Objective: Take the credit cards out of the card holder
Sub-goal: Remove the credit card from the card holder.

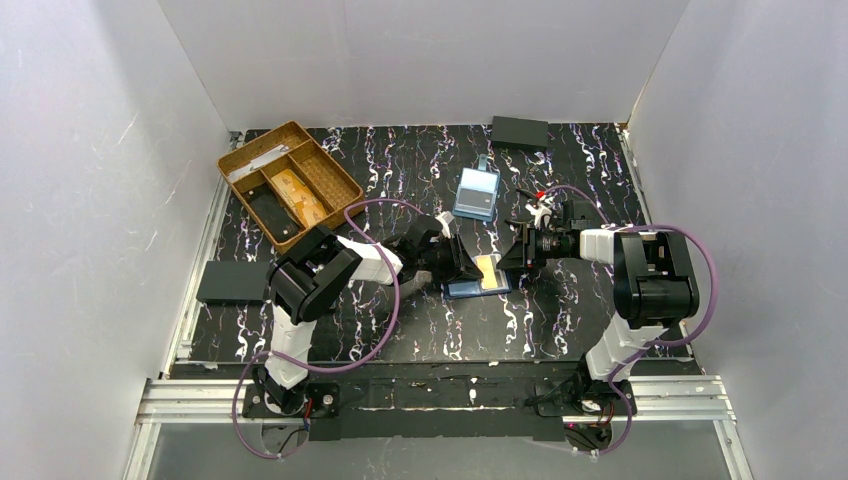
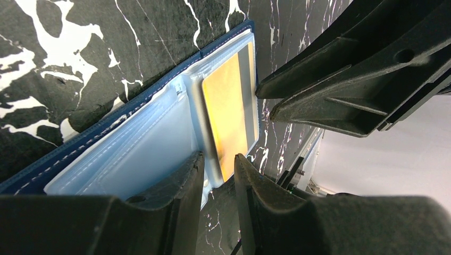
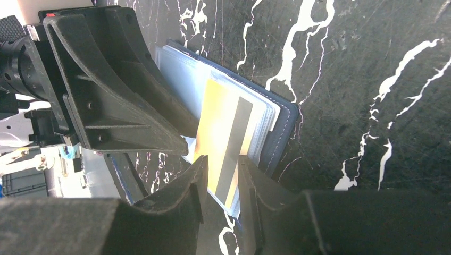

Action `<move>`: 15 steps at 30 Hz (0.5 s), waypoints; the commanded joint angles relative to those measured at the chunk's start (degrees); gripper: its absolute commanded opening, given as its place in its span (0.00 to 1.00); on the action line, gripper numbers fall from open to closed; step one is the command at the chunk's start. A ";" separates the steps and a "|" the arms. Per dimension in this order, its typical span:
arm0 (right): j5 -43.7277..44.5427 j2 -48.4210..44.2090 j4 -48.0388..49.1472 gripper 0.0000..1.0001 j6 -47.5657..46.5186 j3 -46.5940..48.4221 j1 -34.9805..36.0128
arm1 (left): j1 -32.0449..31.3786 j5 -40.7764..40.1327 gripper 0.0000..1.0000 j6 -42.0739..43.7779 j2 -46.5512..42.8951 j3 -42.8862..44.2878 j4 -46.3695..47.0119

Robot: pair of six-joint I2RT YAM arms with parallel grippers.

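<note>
Mid-table, unfolded flat: card holder (image 2: 127,154), navy fabric outside with pale stitching along the border, glossy light-blue see-through sleeves inside. Tucked into the sleeve on the half nearer the right arm: one credit card (image 3: 213,122), thin stiff plastic, yellow-orange with a dark grey stripe down its length. Other sleeve looks empty.

Left gripper (image 2: 219,162): matte black moulded fingers, parted by a narrow gap, poised at the holder's edge with one finger over the empty sleeve and the other by the card's end. Grips nothing visibly; contact with the sleeve impossible to tell.

Right gripper (image 3: 222,162): same black fingers, slightly parted too, tips either side of the card's striped end. No pinch visible.

Underneath: table (image 1: 400,330), black with white and purple marble veining. At far left, a wooden tray (image 1: 328,157) with compartments holding small flat pieces. Beyond the holder, a light blue clear case (image 1: 476,193). Two flat black rectangles, one at the left edge (image 1: 232,282), one at the back (image 1: 520,132).

From above, both grippers crowd over the holder and hide its ends; in each wrist view, the opposite gripper masks part of it.
</note>
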 commanded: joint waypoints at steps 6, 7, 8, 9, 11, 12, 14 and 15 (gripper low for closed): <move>0.49 -1.08 -0.61 0.36 -1.55 1.10 -0.33 | 0.08 -0.56 0.27 0.63 1.49 0.15 -2.66; 0.03 -0.87 -0.64 0.36 -1.55 1.13 -0.30 | 0.11 -0.54 0.27 0.64 1.47 0.16 -2.65; -0.42 -0.67 -0.68 0.36 -1.56 1.16 -0.26 | 0.13 -0.52 0.27 0.65 1.45 0.16 -2.64; -1.10 -0.47 -0.71 0.35 -1.55 1.17 -0.17 | 0.10 -0.45 0.27 0.63 1.45 0.15 -2.65; -2.25 -0.07 -0.73 0.34 -1.45 1.26 0.15 | 0.10 -0.31 0.27 0.58 1.53 0.17 -2.60; -2.76 0.13 -0.71 0.33 -1.36 1.28 0.30 | 0.10 -0.24 0.27 0.57 1.56 0.21 -2.57; -3.83 0.81 -0.64 0.31 -1.00 1.35 0.62 | 0.12 -0.15 0.27 0.51 1.62 0.28 -2.57; -4.22 1.21 -0.56 0.31 -0.72 1.39 0.68 | 0.12 -0.11 0.27 0.46 1.69 0.28 -2.58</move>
